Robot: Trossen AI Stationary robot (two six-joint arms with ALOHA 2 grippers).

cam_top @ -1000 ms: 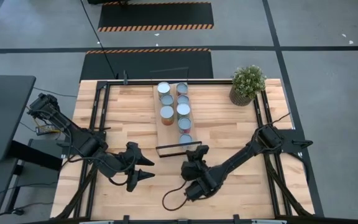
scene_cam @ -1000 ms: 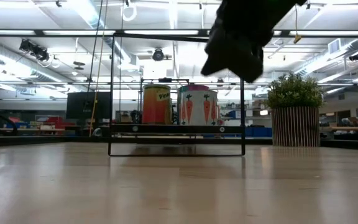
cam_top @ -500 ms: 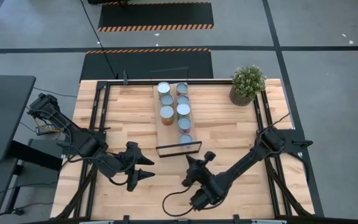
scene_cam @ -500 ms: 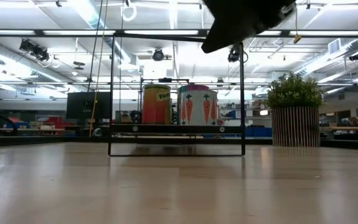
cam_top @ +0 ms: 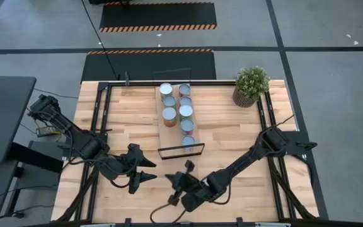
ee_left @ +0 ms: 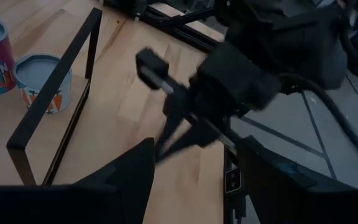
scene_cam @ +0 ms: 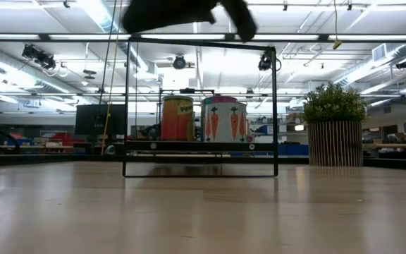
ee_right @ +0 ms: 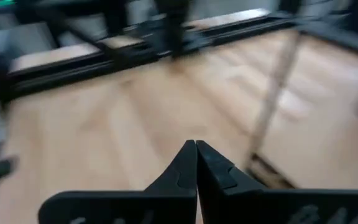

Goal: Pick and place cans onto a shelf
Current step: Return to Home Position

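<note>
While round cans [cam_top: 186, 111] line the pale-wood shelf [cam_top: 176, 94], right hand [ee_right: 196, 146] clenched empty, left hand [cam_top: 154, 171] open

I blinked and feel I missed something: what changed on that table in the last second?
The right pincer, shut and empty, drew back from the shelf and swung leftward, toward the left pincer, which stayed open and still. Nothing was grasped or released. The eight cans stayed on the shelf.

A: Where was the desk [cam_top: 125, 113] free?
B: Either side of the shelf [cam_top: 170, 129]. The cans [cam_top: 169, 113] filled its board mid-desk, a plant [cam_top: 251, 85] blocked the far right corner, and the left tool [cam_top: 151, 171] and right tool [cam_top: 174, 180] crowded the near strip.
</note>
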